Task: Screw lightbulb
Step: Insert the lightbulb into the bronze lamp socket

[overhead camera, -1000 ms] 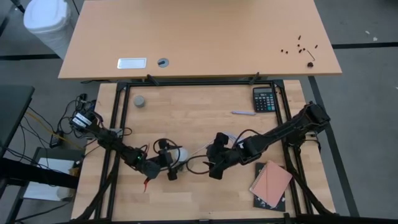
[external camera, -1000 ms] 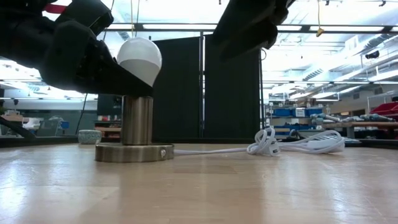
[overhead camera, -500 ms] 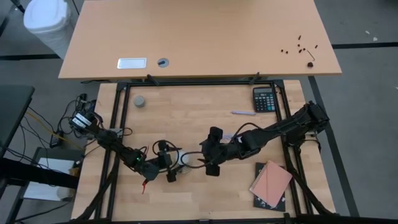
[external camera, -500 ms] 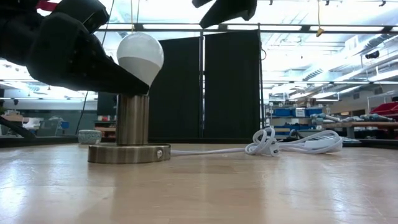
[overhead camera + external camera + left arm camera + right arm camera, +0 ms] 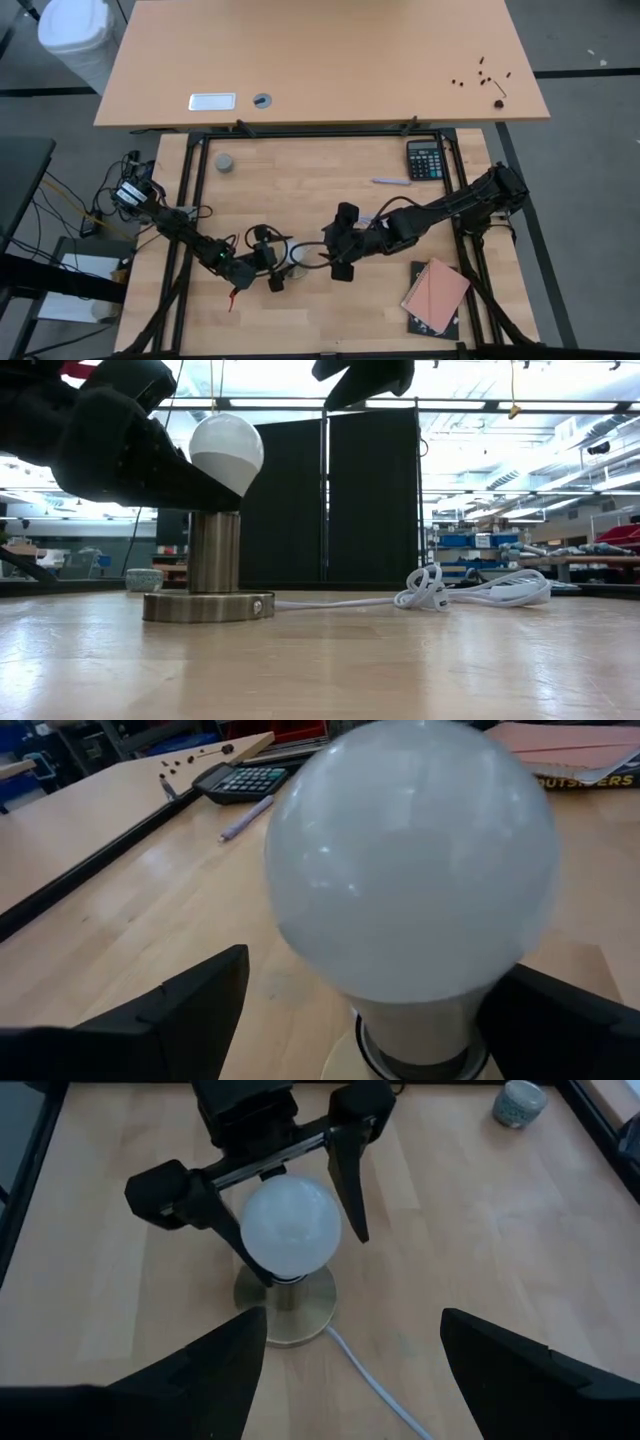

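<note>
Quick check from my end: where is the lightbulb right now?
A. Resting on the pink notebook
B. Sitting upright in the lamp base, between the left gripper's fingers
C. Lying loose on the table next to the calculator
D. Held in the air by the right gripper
B: the lightbulb stands in the metal lamp base, with the left gripper straddling it, while the right gripper hangs open, apart from it.

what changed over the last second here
The right gripper moved in toward the lightbulb, closer to the left arm, and rose in the low view; it hangs open near the bulb without touching it. The lamp base slid slightly leftward in the low view. The left gripper stayed around the bulb, fingers wide. The bulb stayed on the base; the calculator and notebook did not move.
</note>
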Robot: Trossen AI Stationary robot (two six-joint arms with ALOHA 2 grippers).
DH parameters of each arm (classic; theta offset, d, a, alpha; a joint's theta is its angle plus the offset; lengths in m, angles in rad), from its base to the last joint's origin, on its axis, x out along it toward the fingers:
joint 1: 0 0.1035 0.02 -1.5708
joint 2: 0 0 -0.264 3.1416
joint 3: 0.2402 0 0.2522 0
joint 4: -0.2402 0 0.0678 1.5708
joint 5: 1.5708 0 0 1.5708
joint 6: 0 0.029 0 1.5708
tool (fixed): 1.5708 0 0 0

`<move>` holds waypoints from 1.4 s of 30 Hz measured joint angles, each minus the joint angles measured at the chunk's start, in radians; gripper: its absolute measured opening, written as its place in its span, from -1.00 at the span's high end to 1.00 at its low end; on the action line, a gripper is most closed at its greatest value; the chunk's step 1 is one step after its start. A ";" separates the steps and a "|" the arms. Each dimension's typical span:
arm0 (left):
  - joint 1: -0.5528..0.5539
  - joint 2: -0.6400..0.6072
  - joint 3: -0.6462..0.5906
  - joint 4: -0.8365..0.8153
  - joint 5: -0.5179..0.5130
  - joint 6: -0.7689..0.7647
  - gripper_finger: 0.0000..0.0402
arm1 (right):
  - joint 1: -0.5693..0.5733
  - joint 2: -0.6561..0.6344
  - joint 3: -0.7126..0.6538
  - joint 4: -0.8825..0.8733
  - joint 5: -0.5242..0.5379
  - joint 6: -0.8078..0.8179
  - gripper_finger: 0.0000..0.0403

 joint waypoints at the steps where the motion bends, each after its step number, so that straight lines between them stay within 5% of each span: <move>1: -0.001 0.000 0.000 0.002 0.003 0.002 -0.80 | 0.000 0.000 0.000 0.000 0.000 0.000 -0.53; 25: -0.035 0.000 0.001 -0.239 -0.024 -0.060 -0.79 | 0.007 0.001 0.000 0.001 0.000 0.008 -0.53; 42: 0.006 -0.001 0.001 -0.289 0.124 -0.169 -0.68 | 0.003 0.001 0.000 -0.010 -0.008 0.017 -0.53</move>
